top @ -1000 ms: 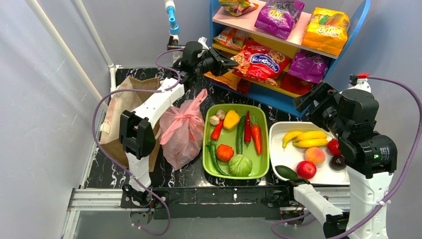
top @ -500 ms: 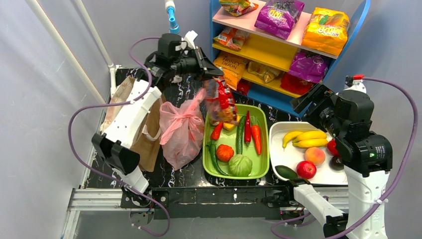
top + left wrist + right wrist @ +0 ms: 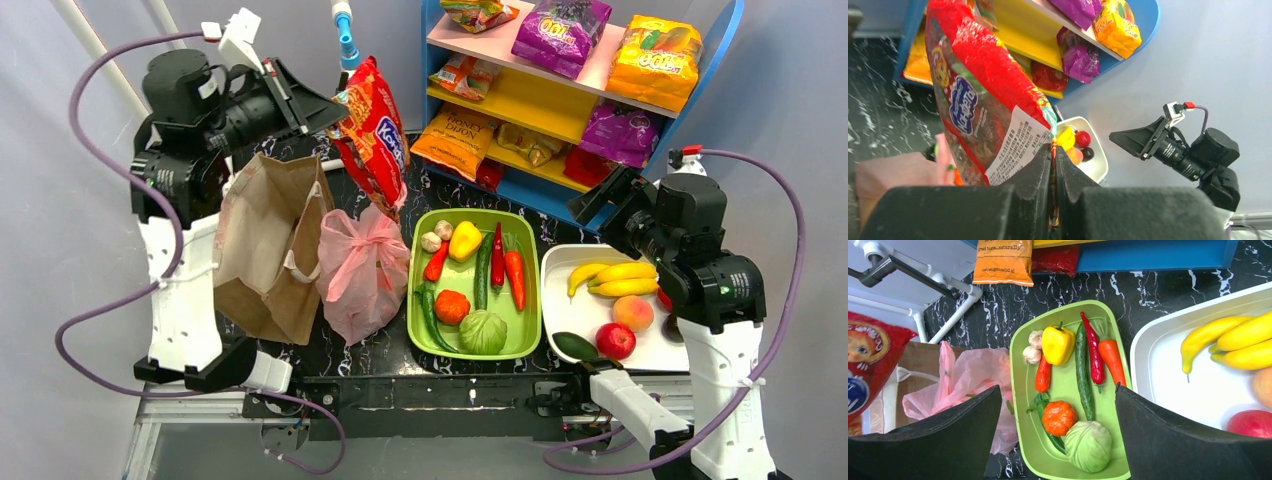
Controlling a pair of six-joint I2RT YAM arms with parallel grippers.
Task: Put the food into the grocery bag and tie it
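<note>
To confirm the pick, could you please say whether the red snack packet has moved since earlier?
Yes. The red snack packet came off the blue shelf and now hangs to its left, in the left gripper.

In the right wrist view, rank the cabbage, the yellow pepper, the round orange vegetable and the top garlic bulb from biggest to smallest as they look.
1. cabbage
2. yellow pepper and round orange vegetable: too alike to rank
3. top garlic bulb

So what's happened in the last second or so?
The left tool pulled the red snack packet off the shelf and swung it up and leftward, pinched by its edge. The right tool shifted slightly left. The pink bag, green tray and white tray stayed put.
</note>
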